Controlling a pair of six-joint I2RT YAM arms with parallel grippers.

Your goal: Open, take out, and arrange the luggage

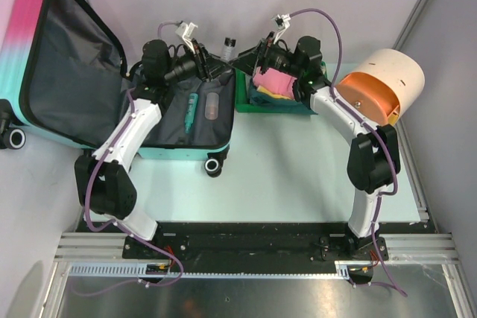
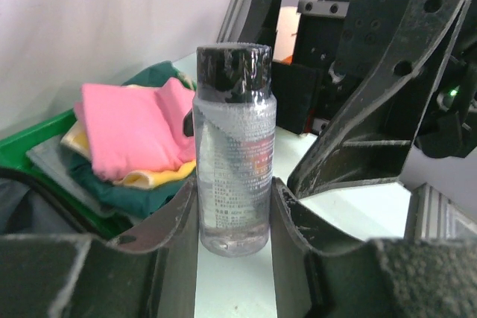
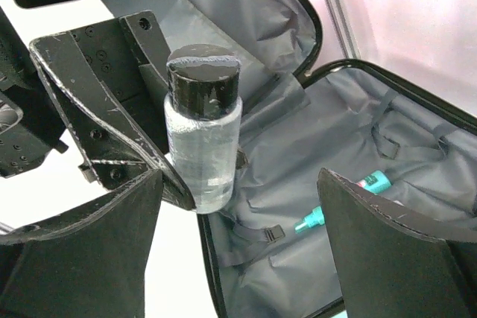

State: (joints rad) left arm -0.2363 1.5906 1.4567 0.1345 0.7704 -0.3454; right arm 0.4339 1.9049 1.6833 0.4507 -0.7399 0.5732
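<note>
While the luggage [image 1: 74, 72] lies open at the table's left, the left pincer [image 2: 233, 188] clasps a black-capped bottle [image 2: 233, 124] upright. The right pincer [image 3: 238, 180] gapes nearby, empty. Judged mid-unpacking; a steady handover or set-down seems required next.

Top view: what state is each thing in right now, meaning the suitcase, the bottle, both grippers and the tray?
luggage: open, lid propped up on the left, teal tube lying inside.
clear bottle: upright, black cap on, gripped by the left arm.
left gripper: closed on the bottle.
right gripper: open wide, holding nothing.
green tray: loaded with folded clothes.
</note>
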